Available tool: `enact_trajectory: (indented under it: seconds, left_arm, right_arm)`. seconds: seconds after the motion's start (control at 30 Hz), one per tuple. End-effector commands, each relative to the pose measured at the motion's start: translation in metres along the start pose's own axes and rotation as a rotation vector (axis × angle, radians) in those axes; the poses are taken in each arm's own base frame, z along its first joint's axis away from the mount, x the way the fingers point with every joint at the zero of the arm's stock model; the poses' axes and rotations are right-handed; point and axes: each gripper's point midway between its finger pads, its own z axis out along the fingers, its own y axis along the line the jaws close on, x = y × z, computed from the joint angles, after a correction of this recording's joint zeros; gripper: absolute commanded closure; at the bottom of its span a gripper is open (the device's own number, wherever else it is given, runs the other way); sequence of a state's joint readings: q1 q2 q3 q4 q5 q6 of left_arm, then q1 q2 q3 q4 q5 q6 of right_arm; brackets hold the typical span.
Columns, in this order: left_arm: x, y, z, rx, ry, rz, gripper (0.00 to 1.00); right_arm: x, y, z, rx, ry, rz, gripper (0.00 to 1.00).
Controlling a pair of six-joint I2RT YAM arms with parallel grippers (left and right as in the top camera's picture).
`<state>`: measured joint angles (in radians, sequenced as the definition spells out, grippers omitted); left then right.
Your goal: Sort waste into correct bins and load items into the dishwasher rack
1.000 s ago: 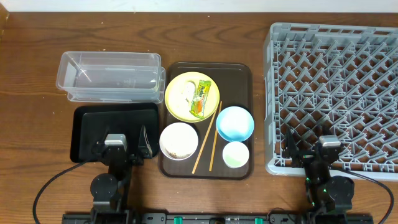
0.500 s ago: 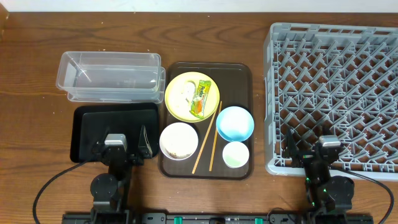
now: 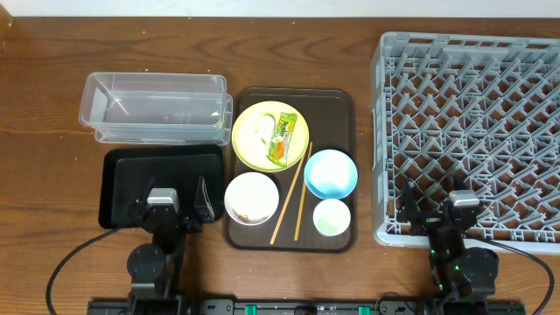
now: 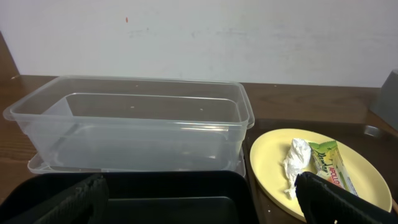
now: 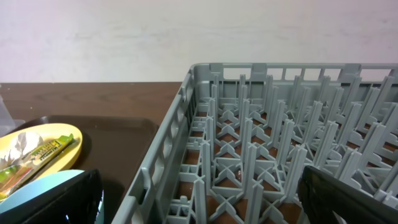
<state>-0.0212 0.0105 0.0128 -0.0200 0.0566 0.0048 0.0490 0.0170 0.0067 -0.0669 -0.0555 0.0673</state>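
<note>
Two bits of waste, the snack wrapper (image 3: 283, 140) and the tissue (image 4: 297, 163), lie on the yellow plate (image 3: 248, 150), on the brown tray (image 3: 332, 109) between clear tub (image 3: 156, 131) and rack (image 3: 472, 105). My left gripper (image 3: 167, 205) hangs over the black tray (image 3: 122, 175), my right gripper (image 3: 461, 210) at the rack's near edge. Both are spread wide, holding nothing.

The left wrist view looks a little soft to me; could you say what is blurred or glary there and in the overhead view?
Left wrist view: the dark jaws in the bottom corners are out of focus, while the clear tub and yellow plate are sharp, with faint glints on the tub's rim. Overhead view: evenly lit and sharp, soft sheen on the black tray.
</note>
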Motion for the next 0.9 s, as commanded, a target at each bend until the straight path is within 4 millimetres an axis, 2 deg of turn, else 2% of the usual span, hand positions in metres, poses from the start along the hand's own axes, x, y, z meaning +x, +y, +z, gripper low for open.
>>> enact_trajectory:
  seconds: [0.0, 0.5, 0.7, 0.87]
  left_arm:
    - [0.0141, 0.0003, 0.0001, 0.003, 0.048, 0.012, 0.02]
    - [0.0141, 0.0001, 0.0001, 0.004, 0.048, 0.007, 0.02]
    - [0.0137, 0.0002, -0.0002, 0.001, 0.051, -0.079, 0.02]
    - [0.016, 0.0003, -0.0047, -0.008, 0.129, -0.098, 0.02]
  right_arm:
    - [0.0006, 0.0002, -0.0001, -0.002, 0.001, -0.005, 0.01]
    - [0.0013, -0.0007, 0.0, 0.003, 0.004, -0.004, 0.01]
    - [0.0008, -0.0004, 0.0, 0.001, 0.003, 0.015, 0.01]
    - [-0.002, -0.0001, -0.0002, 0.001, 0.007, 0.068, 0.01]
